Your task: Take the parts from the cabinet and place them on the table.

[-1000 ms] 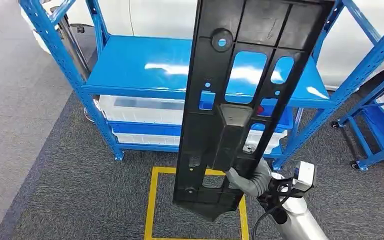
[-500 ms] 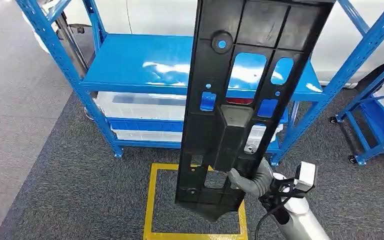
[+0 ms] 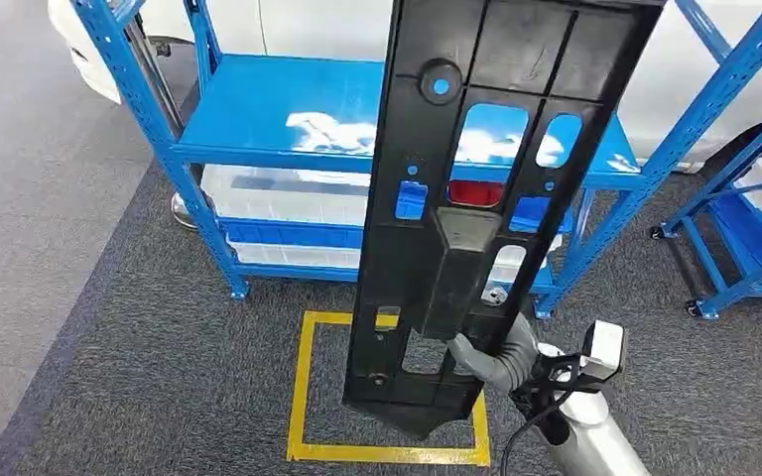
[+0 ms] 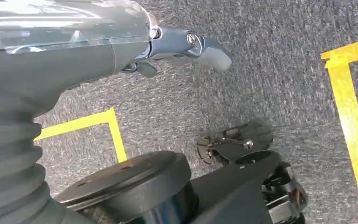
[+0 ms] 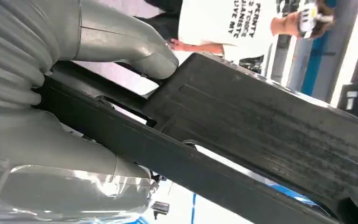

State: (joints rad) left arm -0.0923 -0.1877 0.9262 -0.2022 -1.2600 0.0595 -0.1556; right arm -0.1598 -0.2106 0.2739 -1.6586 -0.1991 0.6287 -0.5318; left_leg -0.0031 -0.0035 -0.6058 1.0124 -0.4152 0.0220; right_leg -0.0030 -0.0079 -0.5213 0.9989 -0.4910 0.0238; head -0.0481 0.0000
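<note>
A long black plastic panel (image 3: 456, 258) with several cut-outs stands upright in front of me in the head view, reaching past the picture's top. My right hand (image 3: 496, 359) grips it by its lower right edge. In the right wrist view the thumb (image 5: 140, 53) presses on the ribbed panel (image 5: 261, 126). My left hand (image 4: 98, 51) hangs over the grey carpet and holds nothing, its thumb (image 4: 205, 49) stretched out.
A blue metal rack (image 3: 288, 109) stands behind the panel, with clear bins (image 3: 288, 193) on its lower shelves. Another blue rack (image 3: 744, 228) is at the right. A yellow taped square (image 3: 303, 397) marks the carpet below. A person in a white T-shirt (image 5: 214, 23) stands nearby.
The whole view has shifted: the rack sits a little higher and the yellow square's near side has come into the picture. The panel stays the same in my right hand.
</note>
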